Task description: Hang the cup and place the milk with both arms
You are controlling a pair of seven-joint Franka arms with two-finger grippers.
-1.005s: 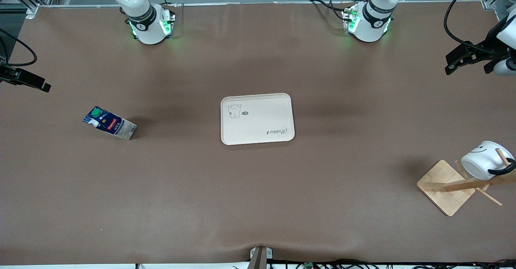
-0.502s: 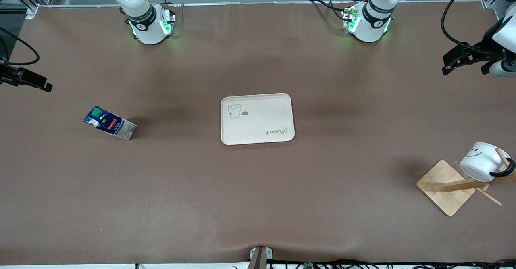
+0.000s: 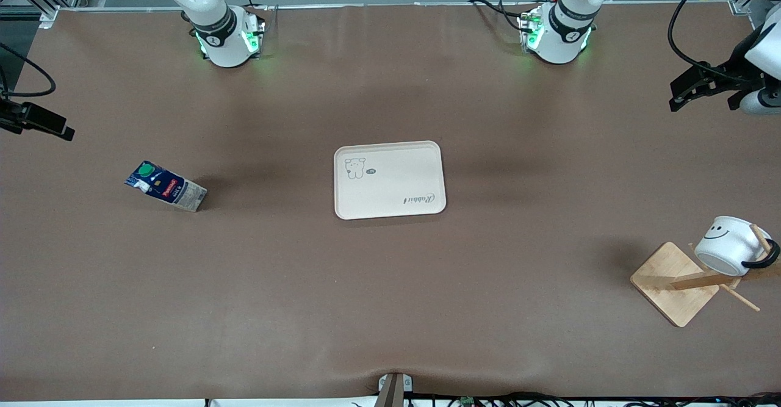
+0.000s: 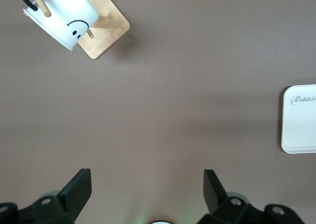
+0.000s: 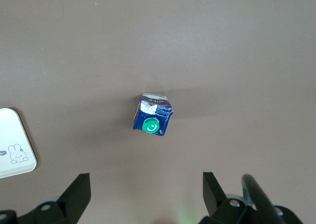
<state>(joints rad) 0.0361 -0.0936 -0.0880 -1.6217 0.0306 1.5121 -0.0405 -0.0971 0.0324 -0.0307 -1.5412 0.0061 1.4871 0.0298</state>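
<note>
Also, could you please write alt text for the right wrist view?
A small blue milk carton with a green cap stands on the brown table. The right end effector hangs open above it, and a white tray corner shows at the edge.

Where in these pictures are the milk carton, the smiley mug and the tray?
milk carton (image 5: pixel 152 120): right wrist view, on its blue top beside the green cap.
smiley mug (image 3: pixel 727 245): front view, on its white side.
tray (image 3: pixel 390 181): front view, on its bare middle.
</note>
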